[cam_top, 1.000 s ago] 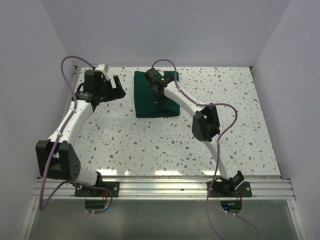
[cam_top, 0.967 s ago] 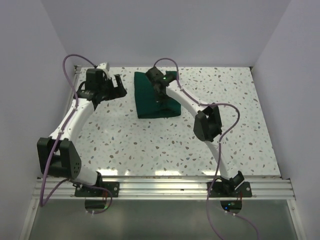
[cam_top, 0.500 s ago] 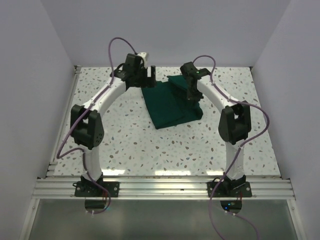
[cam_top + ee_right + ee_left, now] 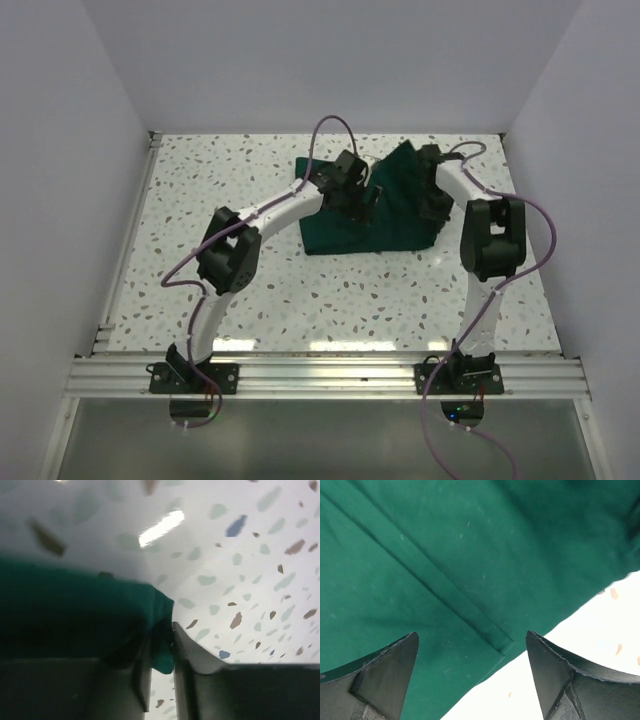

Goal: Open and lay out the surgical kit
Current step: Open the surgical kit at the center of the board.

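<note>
Green wrap (image 4: 345,235) now rightward and part-unfolded, its edge in the clamped right claw (image 4: 161,650), beneath the wide-open left claw (image 4: 471,636).

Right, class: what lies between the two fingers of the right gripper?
A pinched edge of the green cloth wrap fills the narrow gap of the right gripper. The right wrist view shows this plainly.
</note>
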{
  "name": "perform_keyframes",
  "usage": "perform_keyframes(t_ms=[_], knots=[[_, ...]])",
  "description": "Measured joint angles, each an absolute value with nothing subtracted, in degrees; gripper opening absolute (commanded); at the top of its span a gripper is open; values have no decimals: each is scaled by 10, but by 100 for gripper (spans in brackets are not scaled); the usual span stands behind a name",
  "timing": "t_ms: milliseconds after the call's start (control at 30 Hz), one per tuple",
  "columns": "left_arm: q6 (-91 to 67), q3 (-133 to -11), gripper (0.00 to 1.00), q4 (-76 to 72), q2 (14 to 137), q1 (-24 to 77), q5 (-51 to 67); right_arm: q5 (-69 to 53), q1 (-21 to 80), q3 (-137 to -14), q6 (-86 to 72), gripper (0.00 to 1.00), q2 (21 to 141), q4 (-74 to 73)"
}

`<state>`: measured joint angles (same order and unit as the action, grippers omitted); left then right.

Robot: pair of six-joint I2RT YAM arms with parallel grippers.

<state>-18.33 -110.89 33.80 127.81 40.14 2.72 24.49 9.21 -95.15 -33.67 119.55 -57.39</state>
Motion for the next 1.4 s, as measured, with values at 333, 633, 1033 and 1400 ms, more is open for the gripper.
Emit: perform_keyframes(t_ms=[333, 633, 1033, 1400], knots=[[-170, -1109, 86, 357, 1314, 413, -8, 250, 50, -996, -334, 99, 1202, -604], [-149, -1112, 67, 364, 1322, 425, -22, 258, 55, -1108, -333, 98, 1207, -614], [-122, -1110, 99, 369, 1321, 440, 23, 244, 55, -1132, -334, 98, 1207, -607], [-121, -1147, 32, 385, 1350, 445, -18, 242, 55, -1132, -325, 98, 1207, -606]])
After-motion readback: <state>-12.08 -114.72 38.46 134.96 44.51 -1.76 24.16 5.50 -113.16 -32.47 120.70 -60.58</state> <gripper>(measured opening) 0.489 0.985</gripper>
